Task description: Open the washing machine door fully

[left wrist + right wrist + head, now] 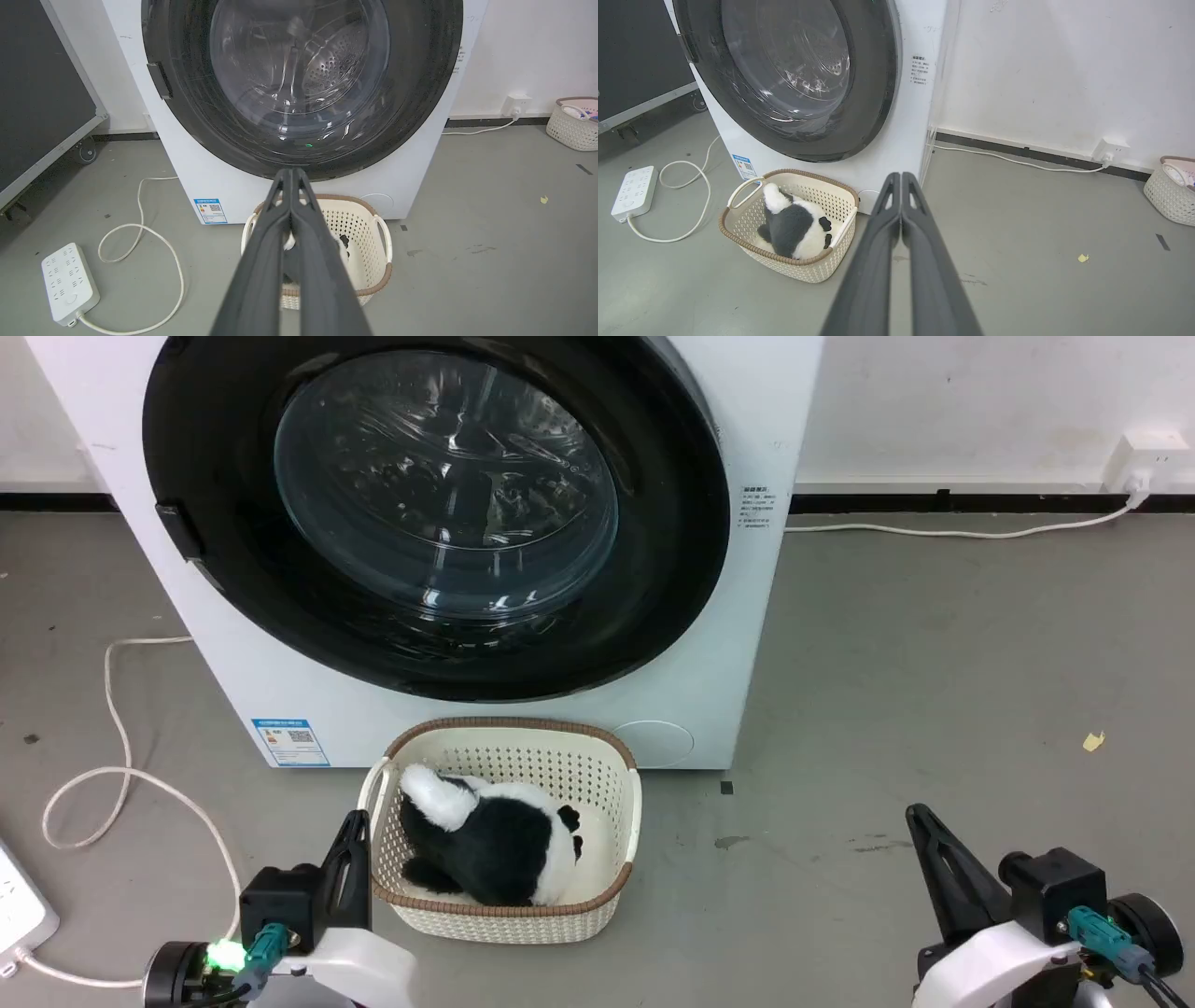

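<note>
The white washing machine (pixel 738 644) stands against the wall ahead of me. Its round black-rimmed door (pixel 439 513) with the bulging glass window lies flat against the front, with a small black handle tab (pixel 179 530) on its left rim. The door also shows in the left wrist view (pixel 299 79) and the right wrist view (pixel 784 70). My left gripper (pixel 355 821) is shut and empty at the lower left, just left of the basket; its tips (pixel 290 171) point at the door's lower rim. My right gripper (pixel 917 814) is shut and empty over bare floor at the lower right.
A cream wicker-rimmed basket (pixel 616 775) holding a black-and-white plush toy (pixel 485 840) sits on the floor right before the machine. A white cable (pixel 121 775) loops on the left to a power strip (pixel 69 282). A second basket (pixel 1169 196) stands by the right wall. A dark wheeled panel (pixel 42 98) is left.
</note>
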You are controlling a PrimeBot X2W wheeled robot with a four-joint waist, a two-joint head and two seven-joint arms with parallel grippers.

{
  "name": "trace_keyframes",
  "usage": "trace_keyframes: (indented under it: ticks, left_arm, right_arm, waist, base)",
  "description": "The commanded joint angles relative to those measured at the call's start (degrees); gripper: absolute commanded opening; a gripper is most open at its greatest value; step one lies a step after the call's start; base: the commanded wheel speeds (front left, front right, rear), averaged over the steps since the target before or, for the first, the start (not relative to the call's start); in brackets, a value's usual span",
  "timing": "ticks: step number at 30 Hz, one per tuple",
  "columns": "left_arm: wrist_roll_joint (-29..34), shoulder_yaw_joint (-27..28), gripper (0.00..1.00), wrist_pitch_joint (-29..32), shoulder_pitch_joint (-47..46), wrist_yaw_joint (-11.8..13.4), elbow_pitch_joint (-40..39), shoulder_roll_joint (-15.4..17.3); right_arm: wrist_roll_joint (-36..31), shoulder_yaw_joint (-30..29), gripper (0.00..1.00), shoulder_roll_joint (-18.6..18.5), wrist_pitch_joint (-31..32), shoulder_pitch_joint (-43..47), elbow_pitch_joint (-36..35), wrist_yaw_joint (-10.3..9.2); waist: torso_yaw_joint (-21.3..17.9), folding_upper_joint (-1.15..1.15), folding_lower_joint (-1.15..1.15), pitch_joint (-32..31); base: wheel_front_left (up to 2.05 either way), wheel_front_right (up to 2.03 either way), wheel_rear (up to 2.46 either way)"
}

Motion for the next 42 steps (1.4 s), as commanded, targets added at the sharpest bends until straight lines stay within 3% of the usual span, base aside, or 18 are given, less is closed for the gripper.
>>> trace_keyframes:
  ticks: [1, 33, 34, 42]
  left_arm:
    - [0.50, -0.04, 0.00, 0.01, -0.87, 0.16, -0.21, 0.06]
    - [0.50, -0.04, 0.00, 0.01, -0.87, 0.16, -0.21, 0.06]
    - [-0.03, -0.04, 1.00, -0.02, 0.02, 0.00, 0.00, 0.00]
    - [0.02, -0.41, 1.00, -0.63, 0.01, 0.20, 0.22, -0.01]
  right_arm:
    - [-0.36, -0.06, 0.00, 0.28, 0.03, -0.68, 0.12, -0.05]
    - [-0.36, -0.06, 0.00, 0.28, 0.03, -0.68, 0.12, -0.05]
    - [0.05, -0.02, 1.00, -0.01, -0.02, 0.01, -0.01, 0.00]
    - [0.55, 0.02, 1.00, 0.00, -0.61, 0.17, 0.04, 0.00]
  waist:
    - [0.00, 0.00, 0.00, 0.00]
    - [0.00, 0.00, 0.00, 0.00]
    - [0.00, 0.00, 0.00, 0.00]
    - [0.00, 0.00, 0.00, 0.02]
  base:
    - [0.00, 0.00, 0.00]
    - [0.00, 0.00, 0.00]
    - [0.00, 0.00, 0.00]
    - [0.00, 0.00, 0.00]
